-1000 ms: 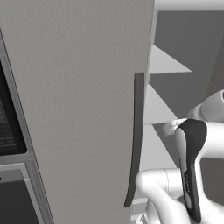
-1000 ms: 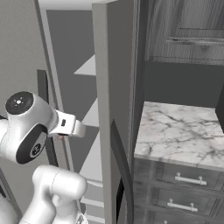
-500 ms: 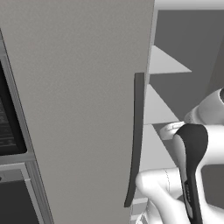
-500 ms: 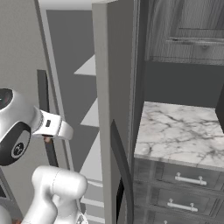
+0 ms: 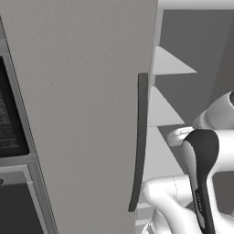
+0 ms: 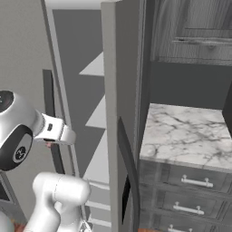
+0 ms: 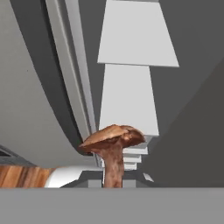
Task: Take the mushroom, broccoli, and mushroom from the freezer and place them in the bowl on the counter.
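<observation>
Wrist has swung further left, away from the counter (image 6: 186,131) | fingers clenched on one mushroom (image 7: 113,144), its cap above them | freezer (image 7: 131,87) beyond, three white shelves counted.

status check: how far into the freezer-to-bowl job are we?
Done: the freezer stands open, white shelves exposed. In hand: the hand view shows a brown mushroom standing up by its stem from between the shut jaws, so the first pick looks made. Left: carry it over to the counter; no bowl, broccoli or second mushroom can be seen from these views, so those steps look still to come.
</observation>
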